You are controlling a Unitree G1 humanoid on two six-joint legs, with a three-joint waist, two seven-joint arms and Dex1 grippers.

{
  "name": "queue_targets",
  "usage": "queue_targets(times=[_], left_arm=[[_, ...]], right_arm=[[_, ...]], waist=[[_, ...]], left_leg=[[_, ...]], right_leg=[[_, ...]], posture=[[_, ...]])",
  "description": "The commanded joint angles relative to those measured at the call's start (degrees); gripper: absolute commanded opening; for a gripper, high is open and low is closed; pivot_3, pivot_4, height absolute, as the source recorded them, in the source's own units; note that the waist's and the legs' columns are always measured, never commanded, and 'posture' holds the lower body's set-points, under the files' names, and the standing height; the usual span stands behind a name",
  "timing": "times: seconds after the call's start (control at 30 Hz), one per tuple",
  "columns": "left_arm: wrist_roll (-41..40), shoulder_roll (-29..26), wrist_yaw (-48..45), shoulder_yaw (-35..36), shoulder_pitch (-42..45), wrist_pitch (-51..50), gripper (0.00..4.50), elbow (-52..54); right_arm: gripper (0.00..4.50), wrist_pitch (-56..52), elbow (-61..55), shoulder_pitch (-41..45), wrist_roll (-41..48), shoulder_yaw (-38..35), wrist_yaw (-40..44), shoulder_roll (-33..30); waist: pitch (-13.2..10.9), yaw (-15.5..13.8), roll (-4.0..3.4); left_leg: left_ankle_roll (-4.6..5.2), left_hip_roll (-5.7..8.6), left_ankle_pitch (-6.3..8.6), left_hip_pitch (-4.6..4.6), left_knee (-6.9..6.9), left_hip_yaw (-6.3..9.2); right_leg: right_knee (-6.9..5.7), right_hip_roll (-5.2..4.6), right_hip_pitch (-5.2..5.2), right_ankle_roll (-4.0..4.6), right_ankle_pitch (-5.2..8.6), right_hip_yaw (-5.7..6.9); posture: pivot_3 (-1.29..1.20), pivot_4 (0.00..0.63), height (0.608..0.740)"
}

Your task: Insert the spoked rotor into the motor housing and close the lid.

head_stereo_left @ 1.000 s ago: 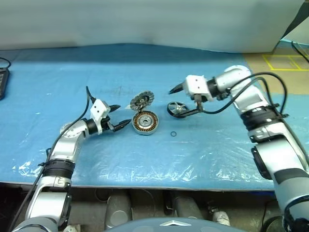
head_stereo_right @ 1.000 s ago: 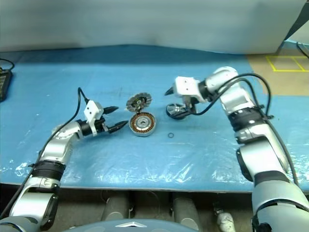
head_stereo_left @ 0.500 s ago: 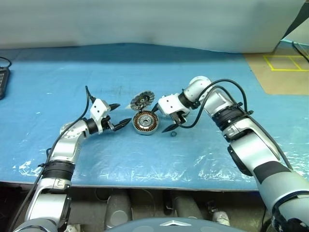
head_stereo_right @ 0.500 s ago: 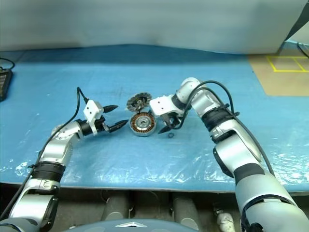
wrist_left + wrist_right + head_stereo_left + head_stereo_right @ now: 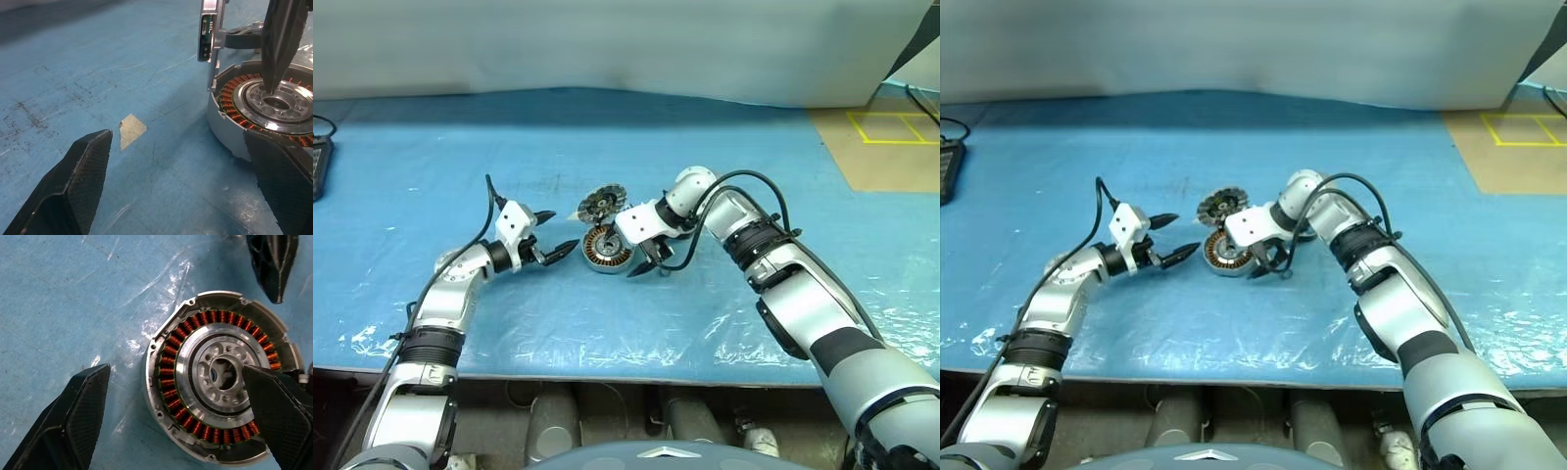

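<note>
Your right tool (image 5: 171,421) hangs spread, empty, over the motor housing (image 5: 607,247) — left tool (image 5: 553,235) waits apart beside it.

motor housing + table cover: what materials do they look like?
Motor housing: looks like cast or machined metal, a matte silvery-grey rim and shiny centre hub, ringed by glossy orange coils, likely enamelled copper wire. Table cover: probably thin blue plastic sheet; it wrinkles and glints, with scuffs.

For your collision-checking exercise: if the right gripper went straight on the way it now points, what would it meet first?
Most likely the motor housing: the right gripper points down at it with open jaws, one finger over its centre. How close it is stays unclear.
</note>
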State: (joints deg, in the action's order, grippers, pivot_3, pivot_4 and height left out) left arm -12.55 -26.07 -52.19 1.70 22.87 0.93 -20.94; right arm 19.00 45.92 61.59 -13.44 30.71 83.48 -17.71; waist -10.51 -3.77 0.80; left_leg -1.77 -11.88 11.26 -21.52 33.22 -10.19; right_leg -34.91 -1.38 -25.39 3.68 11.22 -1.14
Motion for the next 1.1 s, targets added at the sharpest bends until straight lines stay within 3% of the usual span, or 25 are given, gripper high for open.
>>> queue_targets(times=[0.03, 0.3, 0.4, 0.47, 0.57, 0.73, 1.1], left_arm=[[-0.53, -0.94, 0.39, 0.81, -0.27, 0.03, 4.50, 2.77], [-0.45, -1.15, 0.82, 0.82, -0.69, -0.37, 4.50, 3.52], [-0.43, -1.24, 0.93, 0.79, -0.67, -0.32, 4.50, 3.54], [-0.41, -1.34, 0.97, 0.82, -0.69, -0.35, 4.50, 3.58], [-0.36, -1.57, 1.08, 0.97, -0.72, -0.29, 4.50, 3.60], [-0.07, -1.67, 1.66, 0.74, -1.06, 0.10, 4.50, 3.76], [-0.18, -2.38, 2.41, 1.25, -1.96, -0.23, 4.50, 4.76]], right_arm=[[4.47, 1.21, -0.38, -0.48, -0.14, 0.06, 0.38, -0.05], [4.47, 1.60, 1.91, -1.16, -1.35, 0.68, -1.00, 0.68], [3.90, 2.20, 5.29, -0.66, -3.18, 1.04, -4.52, 1.41], [3.25, 3.14, 7.01, -0.53, -4.12, 1.35, -6.40, 1.54], [3.25, 4.25, 7.63, -0.82, -4.06, 1.26, -6.83, 1.51], [2.20, 2.24, 3.55, -2.29, -1.50, -0.74, -6.45, 1.76], [2.19, -17.64, -18.20, -10.77, -0.13, -0.50, -4.15, 2.00]], waist=[[0.00, 0.01, 0.00], [0.00, 0.03, 0.00], [0.00, 0.04, 0.00], [0.00, 0.03, 0.00], [0.00, 0.01, 0.00], [0.01, 0.02, 0.01], [0.01, 0.19, 0.01]], left_leg=[[0.00, 0.00, 0.00, 0.00, 0.00, 0.00], [0.00, 0.00, 0.00, 0.04, 0.01, 0.00], [-0.01, -0.01, 0.00, 0.10, 0.01, 0.00], [-0.02, 0.00, 0.00, 0.20, 0.01, 0.00], [-0.03, 0.00, 0.00, 0.37, 0.00, 0.00], [-0.06, 0.01, -0.02, 0.48, 0.01, 0.00], [-0.11, 0.00, -0.06, 0.36, -0.19, 0.01]], right_leg=[[0.00, 0.00, 0.00, 0.00, 0.00, 0.00], [-0.04, 0.00, 0.02, 0.00, 0.00, 0.00], [-0.07, 0.00, 0.05, 0.01, 0.01, 0.00], [-0.07, -0.01, 0.13, 0.02, 0.01, 0.00], [-0.07, -0.04, 0.30, 0.02, 0.02, -0.01], [-0.18, -0.06, 0.34, 0.02, 0.01, -0.01], [-0.01, 0.02, 0.23, 0.08, 0.05, 0.01]], posture=[[0.00, 0.150, 0.740], [0.00, 0.150, 0.740], [0.00, 0.150, 0.740], [0.00, 0.150, 0.740], [0.00, 0.150, 0.740], [0.00, 0.150, 0.740], [0.00, 0.150, 0.740]])
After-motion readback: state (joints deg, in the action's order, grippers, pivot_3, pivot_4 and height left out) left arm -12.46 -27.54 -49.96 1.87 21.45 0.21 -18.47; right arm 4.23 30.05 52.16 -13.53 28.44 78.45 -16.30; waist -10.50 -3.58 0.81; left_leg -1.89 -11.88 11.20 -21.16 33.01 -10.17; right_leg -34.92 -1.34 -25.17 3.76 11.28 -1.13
